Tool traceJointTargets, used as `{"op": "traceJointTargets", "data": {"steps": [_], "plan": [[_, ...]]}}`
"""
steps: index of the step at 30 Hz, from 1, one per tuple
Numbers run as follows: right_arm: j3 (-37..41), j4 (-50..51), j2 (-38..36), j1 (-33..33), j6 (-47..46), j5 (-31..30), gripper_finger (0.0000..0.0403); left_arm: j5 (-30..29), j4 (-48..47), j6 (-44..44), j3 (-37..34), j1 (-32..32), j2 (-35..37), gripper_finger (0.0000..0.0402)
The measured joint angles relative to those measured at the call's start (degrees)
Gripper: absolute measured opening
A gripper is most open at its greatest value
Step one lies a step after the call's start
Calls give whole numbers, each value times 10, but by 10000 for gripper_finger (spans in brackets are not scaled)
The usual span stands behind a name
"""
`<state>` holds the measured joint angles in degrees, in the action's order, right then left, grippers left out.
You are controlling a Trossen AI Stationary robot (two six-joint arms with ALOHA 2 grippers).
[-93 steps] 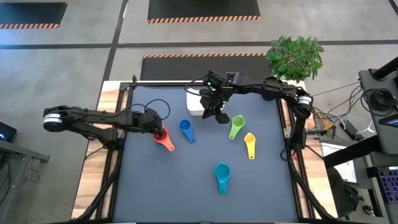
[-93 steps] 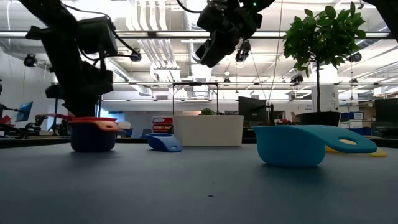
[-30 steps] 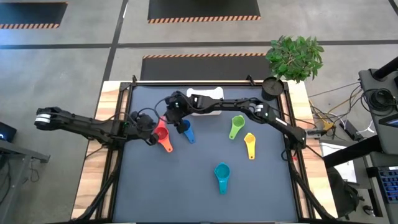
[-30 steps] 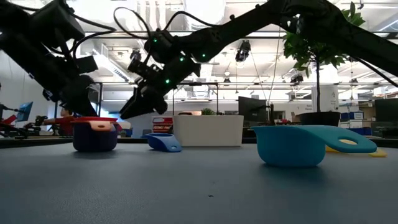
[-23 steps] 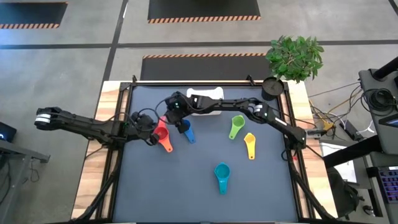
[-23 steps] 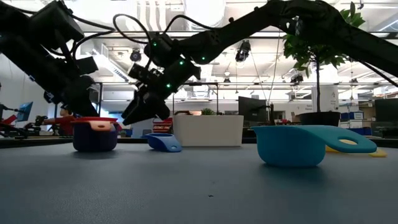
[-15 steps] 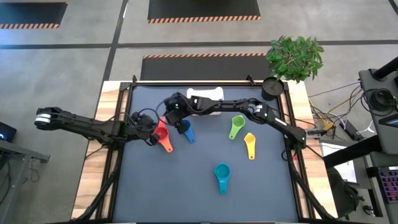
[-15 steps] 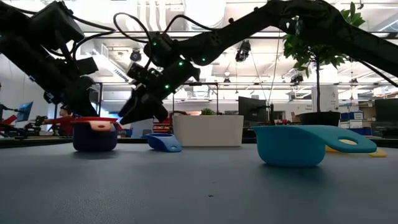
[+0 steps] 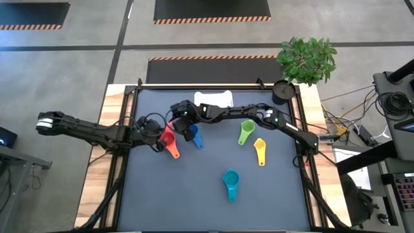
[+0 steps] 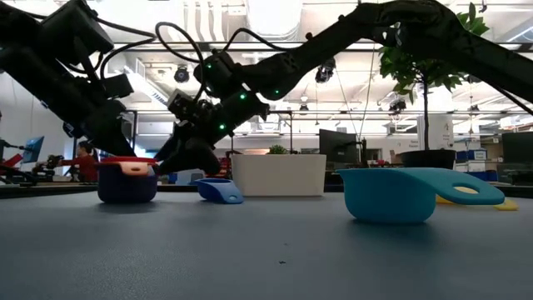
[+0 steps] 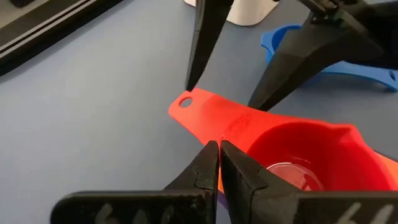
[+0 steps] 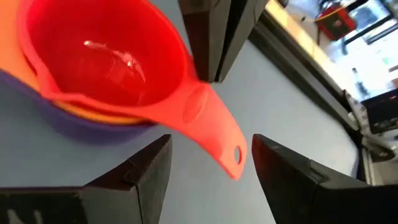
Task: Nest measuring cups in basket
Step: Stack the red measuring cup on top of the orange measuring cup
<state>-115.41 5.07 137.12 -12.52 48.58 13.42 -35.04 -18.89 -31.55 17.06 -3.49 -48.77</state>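
A red measuring cup (image 12: pixel 112 53) sits nested in an orange cup and a purple one (image 10: pixel 127 185), a stack standing on the mat left of centre (image 9: pixel 167 138). My left gripper (image 11: pixel 219 144) is shut at the base of the red handle. My right gripper (image 12: pixel 211 140) reaches across from the right and is open. Its two fingers (image 11: pixel 193 56) stand on either side of the red handle's free end (image 11: pixel 186 102), low over the mat, with gaps showing. The blue cup (image 9: pixel 194 136) lies just right of the stack. The white basket (image 9: pixel 213 99) stands behind. My left gripper has its shut fingertips (image 11: pixel 211 155) at the red cup's handle where it joins the bowl (image 11: pixel 233 134), coming in from the table's left and slanting down. The tips seem to rest on the handle's edge. The stack stands upright on the mat.
A green cup (image 9: pixel 246 131), a yellow cup (image 9: pixel 260 152) and a teal cup (image 9: pixel 230 183) lie apart on the mat's right half and near side. A black round cup (image 9: pixel 283 90) and a potted plant (image 9: pixel 307 58) stand at the far right corner.
My right gripper has come down and a long way toward the table's left, onto the red cup's handle end, so that its fingers now straddle it. The stack of cups has stayed in place.
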Motion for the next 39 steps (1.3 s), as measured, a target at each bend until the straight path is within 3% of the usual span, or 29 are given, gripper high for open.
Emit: {"op": "traceJointTargets", "data": {"steps": [7,17,22,33,39], "plan": [[16,-40,0,6,19,0,175,0,1,0,0,0,0,0],[19,-39,0,8,37,-2,80,-1,1,0,0,0,0,0],[19,-35,0,10,61,-35,44,-2,1,-3,0,0,0,0],[17,-24,0,16,77,-48,34,-5,1,-7,2,0,0,0],[17,-23,0,24,97,-88,34,-5,-4,-1,24,-1,1,0]]}}
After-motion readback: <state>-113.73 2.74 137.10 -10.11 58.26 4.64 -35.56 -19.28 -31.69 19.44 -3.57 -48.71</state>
